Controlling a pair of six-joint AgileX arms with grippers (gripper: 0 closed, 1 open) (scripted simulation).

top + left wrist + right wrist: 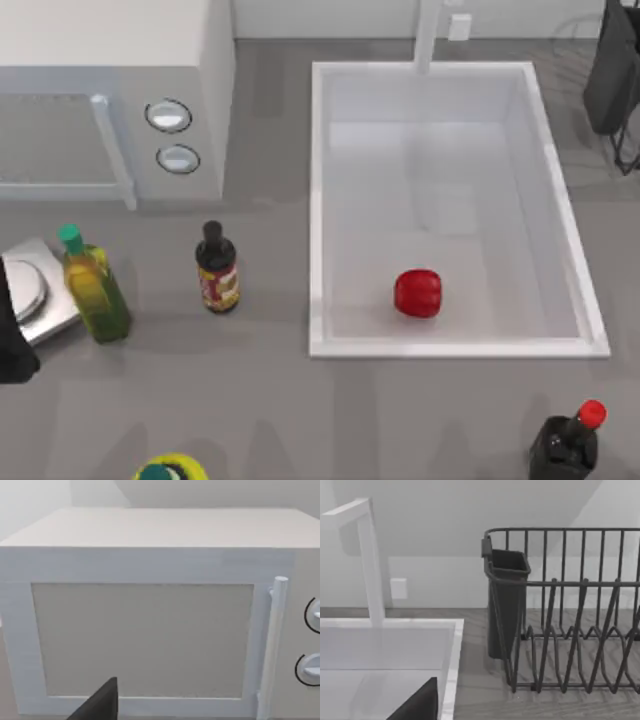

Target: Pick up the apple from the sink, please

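In the large white rectangular sink (pixel 320 200), near its front wall, lies the glossy red apple (pixel 417 293) — untouched; gripper openings cannot be told.

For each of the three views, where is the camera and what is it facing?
Top view: above the table, looking down at the sink with the apple inside, the microwave and bottles.
Left wrist view: on the left arm, facing the microwave door; a dark end effector tip shows low.
Right wrist view: on the right arm, facing the sink rim, faucet and dish rack.
Shared: top and left wrist views both show the microwave.
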